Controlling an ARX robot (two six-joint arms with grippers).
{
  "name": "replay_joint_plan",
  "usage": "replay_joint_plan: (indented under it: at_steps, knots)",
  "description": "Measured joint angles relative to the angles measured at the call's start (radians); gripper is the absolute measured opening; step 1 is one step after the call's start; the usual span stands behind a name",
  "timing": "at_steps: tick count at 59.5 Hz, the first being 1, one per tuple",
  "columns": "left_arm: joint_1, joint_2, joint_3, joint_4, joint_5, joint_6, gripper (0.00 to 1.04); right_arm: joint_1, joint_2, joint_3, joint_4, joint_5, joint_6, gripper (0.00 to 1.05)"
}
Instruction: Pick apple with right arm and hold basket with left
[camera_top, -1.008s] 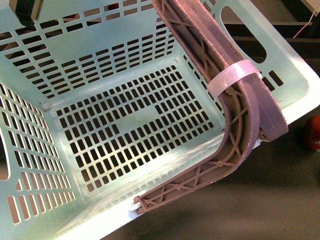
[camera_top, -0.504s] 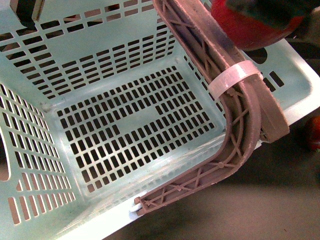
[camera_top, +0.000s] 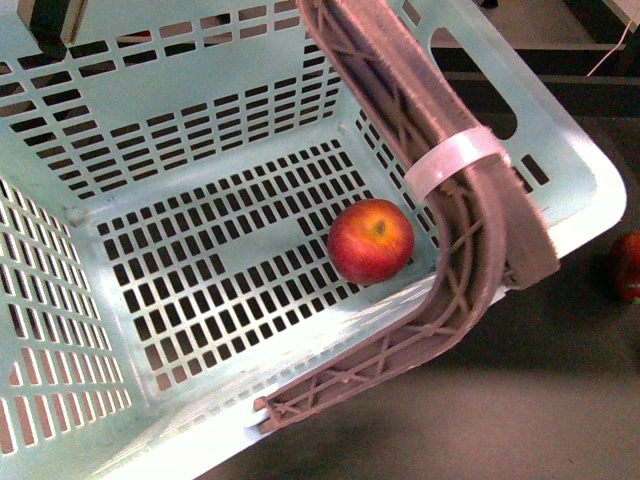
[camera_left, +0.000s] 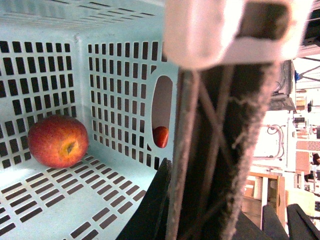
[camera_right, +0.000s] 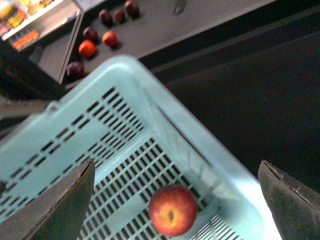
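Note:
The apple (camera_top: 371, 240), bright red with a yellow blush at its stem dimple, lies on the slotted floor of the mint-aqua basket (camera_top: 90, 120), near the wall under the grey-brown handle (camera_top: 470, 250). It also shows in the left wrist view (camera_left: 58, 141) and the right wrist view (camera_right: 172, 209). My left gripper (camera_left: 200, 220) is shut on the basket's handle (camera_left: 220, 150) below its white band (camera_left: 225, 35). My right gripper (camera_right: 175, 200) is open and empty, high above the basket (camera_right: 75, 145), with the apple between its fingers (camera_right: 60, 210) far below.
A darker red fruit (camera_top: 627, 265) lies on the dark surface right of the basket; it shows through the wall's hand-hole (camera_left: 160, 136). Several more fruits (camera_right: 87, 48) lie far beyond the basket. The dark table (camera_top: 500, 420) runs along the basket's near side.
The apple was held above the basket's right rim half a second ago; it now lies on the basket floor. My right gripper has let it go and left the front view.

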Motion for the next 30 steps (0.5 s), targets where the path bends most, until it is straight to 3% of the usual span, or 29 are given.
replay_joint_plan:
  at_steps: [7,17,25,30]
  knots:
    - [0.0,0.0,0.0,0.0,0.001,-0.002,0.07,-0.062,-0.133,-0.059,-0.108,0.043,-0.023,0.96]
    - [-0.002,0.0,0.0,0.0,0.006,-0.003,0.07,-0.078,-0.174,-0.08,-0.124,0.043,-0.04,0.96]
    - [-0.002,0.0,0.0,0.0,0.012,-0.007,0.07,-0.142,-0.232,-0.254,0.27,-0.135,-0.335,0.73]
    - [-0.001,0.0,0.0,0.0,0.005,-0.007,0.07,-0.179,-0.283,-0.31,0.328,-0.172,-0.462,0.59]
